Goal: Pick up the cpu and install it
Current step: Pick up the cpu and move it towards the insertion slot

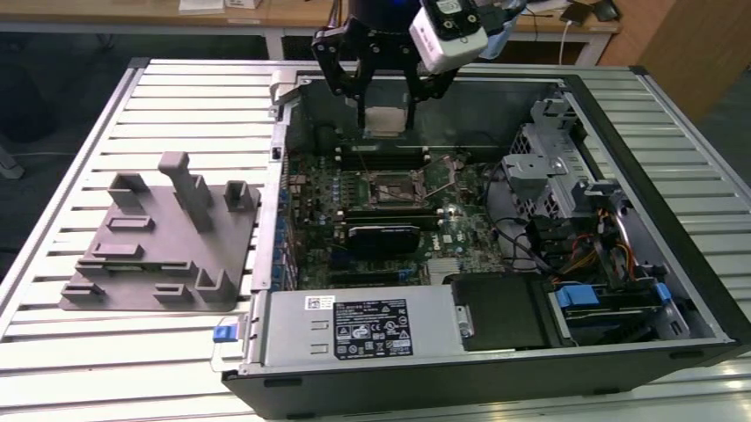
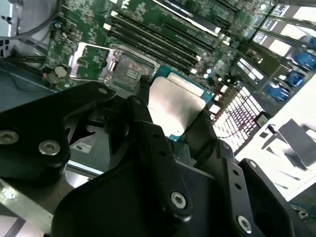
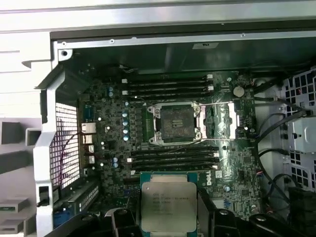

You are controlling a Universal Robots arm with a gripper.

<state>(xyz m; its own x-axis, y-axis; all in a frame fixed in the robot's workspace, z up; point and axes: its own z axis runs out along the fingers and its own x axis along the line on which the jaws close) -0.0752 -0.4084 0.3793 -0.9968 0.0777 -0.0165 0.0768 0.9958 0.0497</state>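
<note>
My gripper (image 1: 385, 112) hangs over the back of the open computer case (image 1: 657, 264), shut on the cpu (image 1: 385, 123). The cpu is a flat square chip with a silver top and green rim, pinched at two opposite edges between black fingers (image 2: 140, 106). The first wrist view shows the cpu (image 3: 168, 205) in the gripper (image 3: 168, 219), held in the air above the motherboard and off to one side of the socket (image 3: 175, 122). That socket (image 1: 393, 186) is a black-framed square with nothing in it, and its metal lid (image 3: 219, 116) is swung open beside it.
Memory slots (image 3: 170, 86) run on both sides of the socket. A drive cage (image 1: 551, 167) and loose cables (image 1: 586, 255) fill the case on the exterior view's right. A power supply (image 1: 352, 325) sits at the case's front. A grey fixture block (image 1: 164, 237) stands on the slatted table (image 1: 118, 369).
</note>
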